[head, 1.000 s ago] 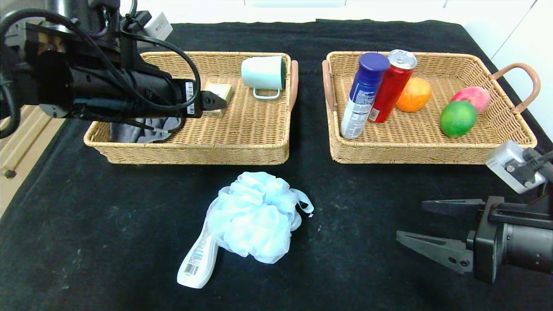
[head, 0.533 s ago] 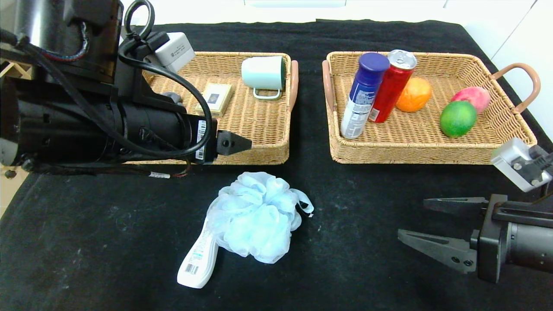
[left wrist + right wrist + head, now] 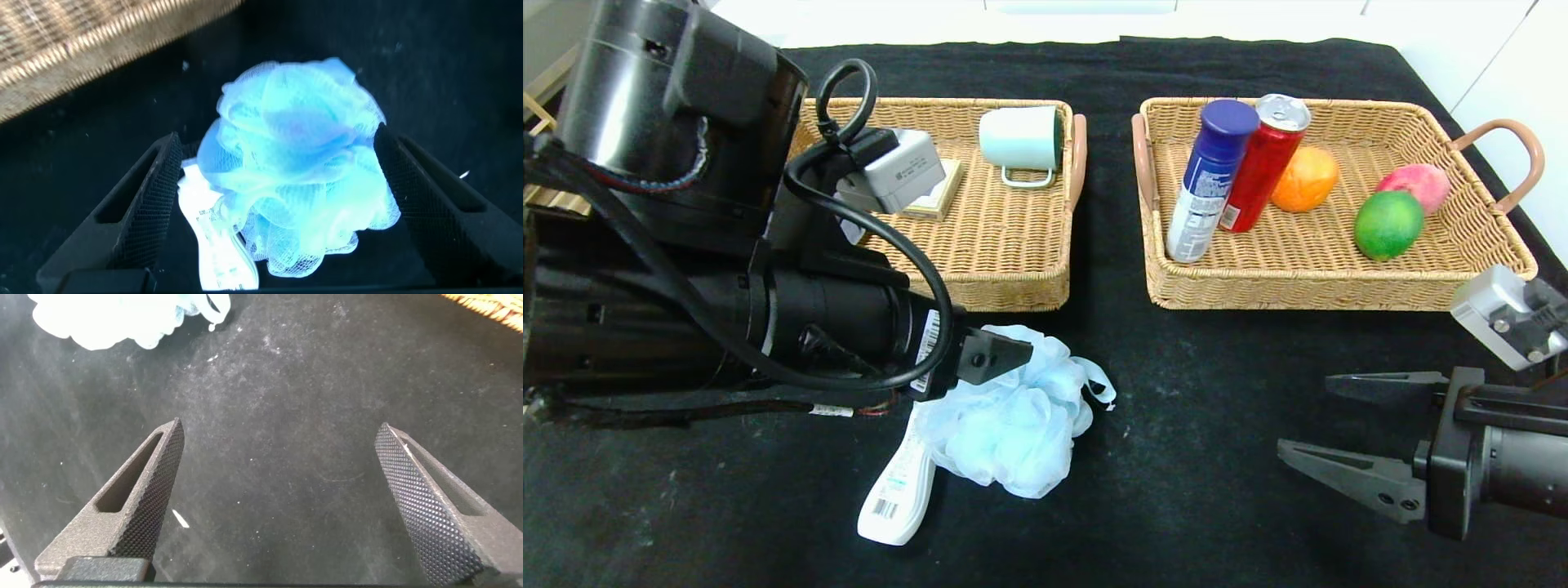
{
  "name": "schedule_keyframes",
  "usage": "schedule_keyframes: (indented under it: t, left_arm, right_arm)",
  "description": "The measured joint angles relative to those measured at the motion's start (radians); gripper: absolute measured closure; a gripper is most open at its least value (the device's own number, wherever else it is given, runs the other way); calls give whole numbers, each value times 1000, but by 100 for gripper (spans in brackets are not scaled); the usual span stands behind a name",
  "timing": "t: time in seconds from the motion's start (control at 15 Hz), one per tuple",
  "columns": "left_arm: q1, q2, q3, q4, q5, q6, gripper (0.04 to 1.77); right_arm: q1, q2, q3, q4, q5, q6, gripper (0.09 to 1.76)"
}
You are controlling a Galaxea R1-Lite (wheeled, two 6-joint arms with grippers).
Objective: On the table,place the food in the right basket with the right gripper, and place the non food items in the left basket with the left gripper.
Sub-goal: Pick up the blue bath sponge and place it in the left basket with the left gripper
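Two wicker baskets sit side by side toward the far edge of the black-draped desk [image 3: 1192, 457]. Lying in the right basket [image 3: 1339, 282] are a white canister with a dark blue cap [image 3: 1210, 178], leaning against a red drink can [image 3: 1264, 162], along with an orange fruit [image 3: 1305, 178], a pink fruit [image 3: 1415, 183] and a green lime-like fruit [image 3: 1387, 224]. Holding a pale mint mug [image 3: 1021, 140] tipped on its side is the left basket [image 3: 1005, 286], which also has a small gold-edged card box [image 3: 935, 204] half hidden behind the left arm's wrist camera. On the bare cloth in front of the baskets lies the fluffy pale blue bath pouf [image 3: 1013, 425], and a slim white bottle [image 3: 898, 490] pokes out from under its near side, touching it. The left gripper [image 3: 278, 188] hangs right over the pouf, its jaws spread wide with one finger on each side of the fluffy ball; from the wrist view I cannot tell whether the pads touch the mesh, and nothing is clamped. In the head view the arm's black body covers the left side of the left basket and the pouf's nearest upper edge. The right gripper [image 3: 1347, 433] is parked low over the desk at the near right corner, well apart from the pouf, its jaws wide apart over empty cloth and holding nothing.
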Motion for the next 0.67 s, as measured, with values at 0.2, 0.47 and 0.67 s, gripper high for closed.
schedule_keyframes:
  t: [0.2,0.47,0.67]
  left_arm:
    - [-6,23,13,-1,0,-2,11]
    - [-20,64,22,-1,-3,-1,11]
    - [-21,95,23,-3,-12,0,10]
  right_arm:
    - [-2,0,2,0,0,0,14]
    - [-3,-3,1,0,0,-1,14]
    - [-3,-2,1,0,0,-1,14]
